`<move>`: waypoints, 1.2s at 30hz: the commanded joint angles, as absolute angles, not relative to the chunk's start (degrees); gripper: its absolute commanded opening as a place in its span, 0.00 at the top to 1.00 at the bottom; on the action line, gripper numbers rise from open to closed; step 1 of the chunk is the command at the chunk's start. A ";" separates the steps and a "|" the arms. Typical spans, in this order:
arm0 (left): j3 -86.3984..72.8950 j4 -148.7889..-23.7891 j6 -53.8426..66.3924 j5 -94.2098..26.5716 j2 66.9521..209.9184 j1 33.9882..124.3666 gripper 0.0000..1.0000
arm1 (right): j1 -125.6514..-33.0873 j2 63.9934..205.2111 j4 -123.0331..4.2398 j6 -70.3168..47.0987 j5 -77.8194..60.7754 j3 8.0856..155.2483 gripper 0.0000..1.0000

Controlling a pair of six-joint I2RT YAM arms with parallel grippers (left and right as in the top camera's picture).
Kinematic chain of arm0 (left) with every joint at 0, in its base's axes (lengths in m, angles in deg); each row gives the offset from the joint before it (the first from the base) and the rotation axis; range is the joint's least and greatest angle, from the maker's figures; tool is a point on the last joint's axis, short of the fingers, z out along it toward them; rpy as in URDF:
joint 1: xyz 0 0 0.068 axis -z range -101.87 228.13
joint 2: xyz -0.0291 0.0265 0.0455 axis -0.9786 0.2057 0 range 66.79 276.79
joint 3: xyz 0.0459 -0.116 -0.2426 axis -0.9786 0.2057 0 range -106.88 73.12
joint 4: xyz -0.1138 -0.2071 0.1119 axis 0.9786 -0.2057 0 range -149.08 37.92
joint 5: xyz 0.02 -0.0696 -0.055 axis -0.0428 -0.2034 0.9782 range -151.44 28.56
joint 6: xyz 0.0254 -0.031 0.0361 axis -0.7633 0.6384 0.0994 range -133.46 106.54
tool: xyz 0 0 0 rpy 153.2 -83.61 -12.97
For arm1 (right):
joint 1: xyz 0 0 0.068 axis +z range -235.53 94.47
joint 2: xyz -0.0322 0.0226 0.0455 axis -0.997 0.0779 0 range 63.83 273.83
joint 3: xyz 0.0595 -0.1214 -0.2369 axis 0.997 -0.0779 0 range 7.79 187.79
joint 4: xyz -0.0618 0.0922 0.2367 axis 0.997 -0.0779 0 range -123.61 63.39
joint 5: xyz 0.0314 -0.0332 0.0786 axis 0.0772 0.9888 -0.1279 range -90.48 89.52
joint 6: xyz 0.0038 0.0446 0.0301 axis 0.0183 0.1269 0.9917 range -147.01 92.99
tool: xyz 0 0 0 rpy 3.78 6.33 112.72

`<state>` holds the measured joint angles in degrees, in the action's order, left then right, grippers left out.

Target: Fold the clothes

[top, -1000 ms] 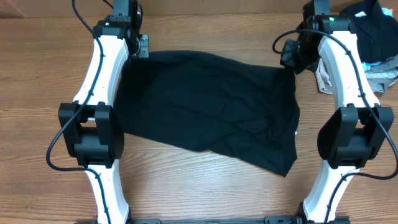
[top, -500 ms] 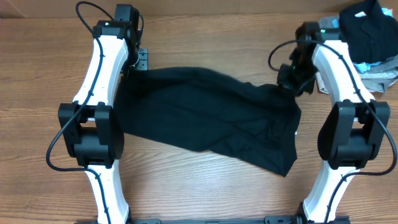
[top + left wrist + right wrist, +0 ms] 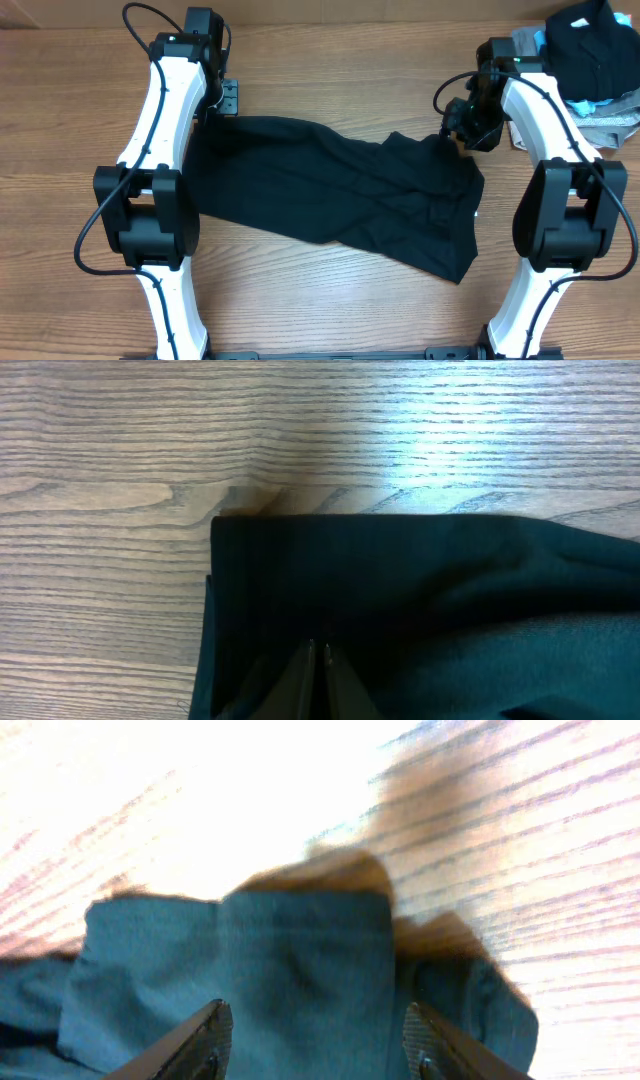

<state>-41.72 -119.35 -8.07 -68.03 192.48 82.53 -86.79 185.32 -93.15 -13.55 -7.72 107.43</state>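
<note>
The black T-shirt (image 3: 340, 195) lies spread across the middle of the wooden tabletop (image 3: 330, 60), between the two arms. Its lower hem runs slanting down toward 5 o'clock.

Only the overhead view shows the whole garment. The far edge sags and creases between the two top corners, and a raised fold of fabric sits near the corner at 2 o'clock. That view also shows a heap at the 1 o'clock corner of the tabletop: a dark garment (image 3: 590, 45) on top, grey cloth (image 3: 615, 112) beneath it, and a bit of light blue cloth (image 3: 527, 40) beside it, all apart from the shirt.

The overhead view hides the fingers under the arms; the wrist views show them. The left gripper (image 3: 318, 655), at the shirt's 10 o'clock corner, is clenched, its fingers pressed together on the fabric just inside a straight folded edge. The right gripper (image 3: 318, 1020), at the 2 o'clock corner, is spread wide, with a hump of fabric lying between its fingers (image 3: 205, 1035). Glare washes out the wood beyond.
</note>
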 commanded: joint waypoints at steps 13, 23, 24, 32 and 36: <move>-42.01 -119.15 -9.65 -67.57 190.23 82.16 0.96 | -87.16 189.45 -89.88 -13.71 -8.75 107.14 0.37; -42.01 -119.17 -9.65 -67.57 190.23 82.18 0.96 | -87.14 192.16 -89.31 -13.75 -11.11 106.81 0.40; -42.01 -119.19 -9.65 -67.57 190.23 82.18 0.96 | -87.14 192.16 -89.22 -13.75 -11.55 106.84 0.42; -42.01 -119.24 -9.65 -67.57 190.23 82.18 0.96 | -87.16 192.16 -88.98 -15.28 -14.76 106.84 0.95; -42.01 -118.98 -9.65 -67.57 190.20 82.18 0.96 | -87.42 192.10 -88.83 -15.26 -14.74 107.69 0.96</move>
